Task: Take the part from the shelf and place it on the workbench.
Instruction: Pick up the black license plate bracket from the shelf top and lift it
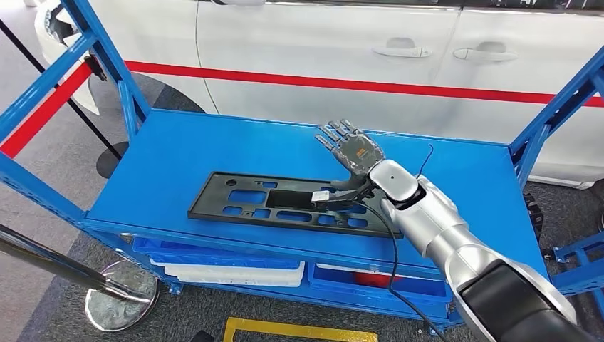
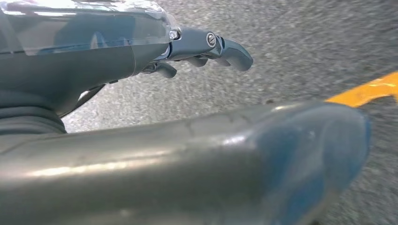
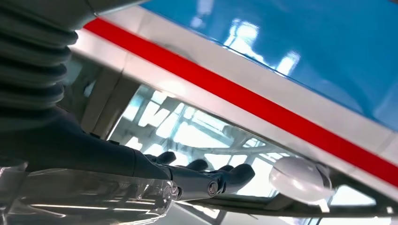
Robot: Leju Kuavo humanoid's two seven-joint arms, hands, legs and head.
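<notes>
1. The black plastic panel (image 1: 285,205) lies flat on the blue shelf (image 1: 214,149), toward its front edge, in front of a white car (image 1: 320,50).
2. The right hand (image 1: 352,148) hovers above the panel's right end, fingers spread, holding nothing.
3. The left hand (image 2: 206,47) hangs over grey floor, fingers loosely extended, empty.
4. Judged step: reaching for the part; nothing is lifted yet.
5. The next move likely calls for lowering the right hand and closing on the panel's edge.
</notes>
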